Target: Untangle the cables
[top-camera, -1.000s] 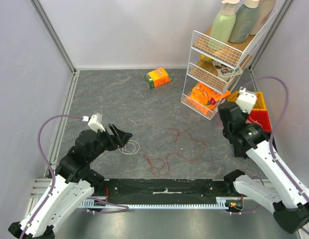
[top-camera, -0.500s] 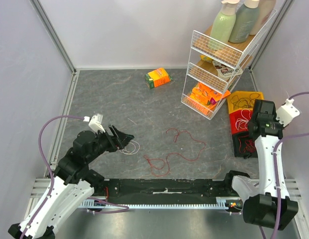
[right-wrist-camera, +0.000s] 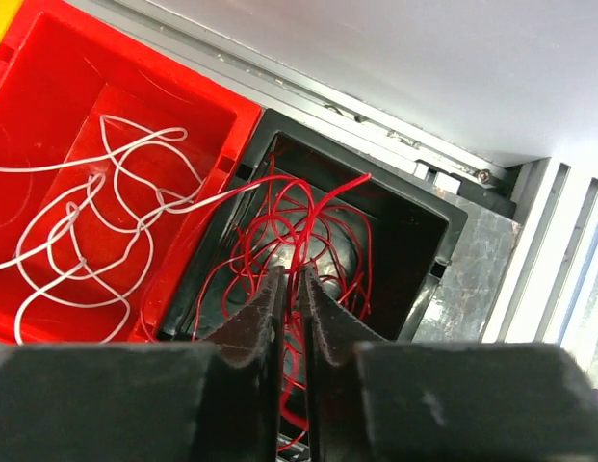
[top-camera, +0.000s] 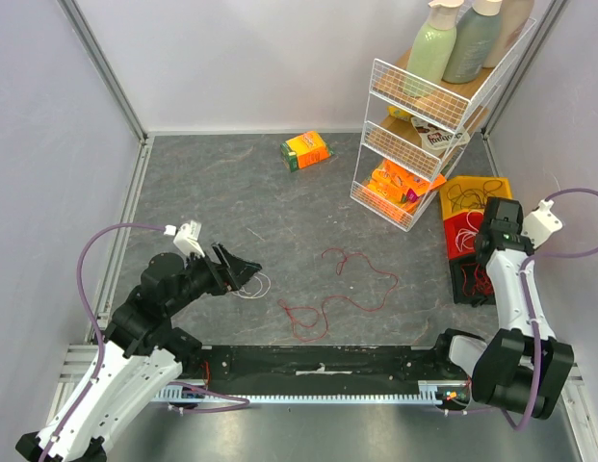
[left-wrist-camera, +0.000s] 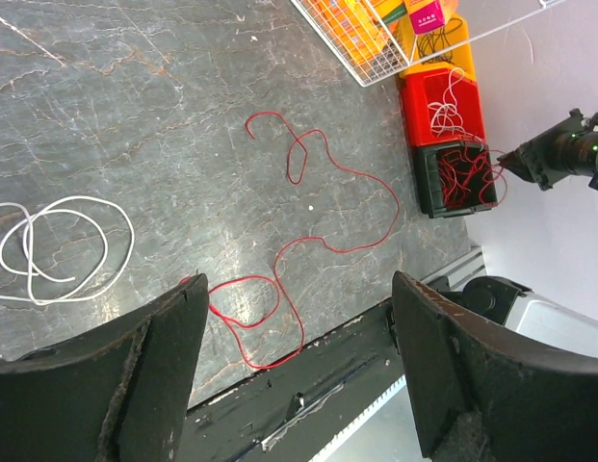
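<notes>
Red cable (right-wrist-camera: 308,217) between near-shut right gripper (right-wrist-camera: 294,274) jaws, grip unclear; left gripper (left-wrist-camera: 299,289) wide, empty.

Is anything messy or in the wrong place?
Yes. One white wire strays from the red plastic bin over the rim into the black plastic bin of red wires. A small orange carton lies askew, alone on the grey table.

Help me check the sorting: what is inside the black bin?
A tangle of red cables fills the black bin. The right gripper hangs over it, hiding the near part of the bin's floor.
</notes>
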Available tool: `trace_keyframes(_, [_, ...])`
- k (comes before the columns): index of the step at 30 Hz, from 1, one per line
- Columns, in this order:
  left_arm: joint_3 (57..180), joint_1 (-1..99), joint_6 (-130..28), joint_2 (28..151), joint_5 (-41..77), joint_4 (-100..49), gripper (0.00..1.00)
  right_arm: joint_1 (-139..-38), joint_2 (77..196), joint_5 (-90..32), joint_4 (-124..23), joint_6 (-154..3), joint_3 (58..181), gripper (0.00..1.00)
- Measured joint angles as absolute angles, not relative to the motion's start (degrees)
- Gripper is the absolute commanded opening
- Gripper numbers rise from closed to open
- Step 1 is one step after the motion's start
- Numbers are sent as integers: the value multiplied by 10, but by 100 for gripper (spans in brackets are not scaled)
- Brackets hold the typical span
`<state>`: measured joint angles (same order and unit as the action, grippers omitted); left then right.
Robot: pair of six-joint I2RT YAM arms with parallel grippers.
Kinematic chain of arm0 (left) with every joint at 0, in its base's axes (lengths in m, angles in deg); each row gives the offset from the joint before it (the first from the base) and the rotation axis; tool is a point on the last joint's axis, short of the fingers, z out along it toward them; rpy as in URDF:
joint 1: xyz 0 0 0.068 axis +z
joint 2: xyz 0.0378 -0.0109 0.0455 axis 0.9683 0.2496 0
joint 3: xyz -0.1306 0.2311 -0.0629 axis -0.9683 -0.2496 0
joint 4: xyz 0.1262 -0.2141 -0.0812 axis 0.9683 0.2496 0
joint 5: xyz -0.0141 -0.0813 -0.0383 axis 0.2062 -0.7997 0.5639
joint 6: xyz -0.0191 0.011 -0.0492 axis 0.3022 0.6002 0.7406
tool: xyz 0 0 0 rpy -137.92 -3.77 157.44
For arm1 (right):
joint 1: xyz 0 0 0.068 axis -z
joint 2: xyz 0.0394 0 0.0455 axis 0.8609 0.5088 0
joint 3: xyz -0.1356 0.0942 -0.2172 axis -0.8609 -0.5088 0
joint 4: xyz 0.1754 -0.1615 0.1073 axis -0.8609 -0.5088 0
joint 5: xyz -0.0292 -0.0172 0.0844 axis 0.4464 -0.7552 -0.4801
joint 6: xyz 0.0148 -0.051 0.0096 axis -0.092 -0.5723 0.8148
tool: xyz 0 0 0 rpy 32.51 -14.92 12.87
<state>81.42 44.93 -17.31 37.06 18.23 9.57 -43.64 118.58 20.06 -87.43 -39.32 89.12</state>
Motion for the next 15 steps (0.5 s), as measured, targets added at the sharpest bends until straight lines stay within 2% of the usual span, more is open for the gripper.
trace_keyframes(3, [814, 449, -173, 373, 179, 94, 83, -436, 1185, 196, -862, -400, 885, 64])
trace_keyframes(4, [814, 449, -173, 375, 175, 93, 83, -437, 1184, 193, -859, -406, 884, 72])
trace_keyframes(6, [814, 449, -173, 381, 169, 92, 83, -437, 1179, 187, -854, -414, 884, 79])
trace_keyframes(11, [809, 449, -173, 395, 166, 82, 83, -474, 1125, 189, -853, -427, 889, 82])
trace_keyframes(15, [800, 449, -173, 417, 157, 69, 84, -606, 1099, 204, -875, -419, 929, 81])
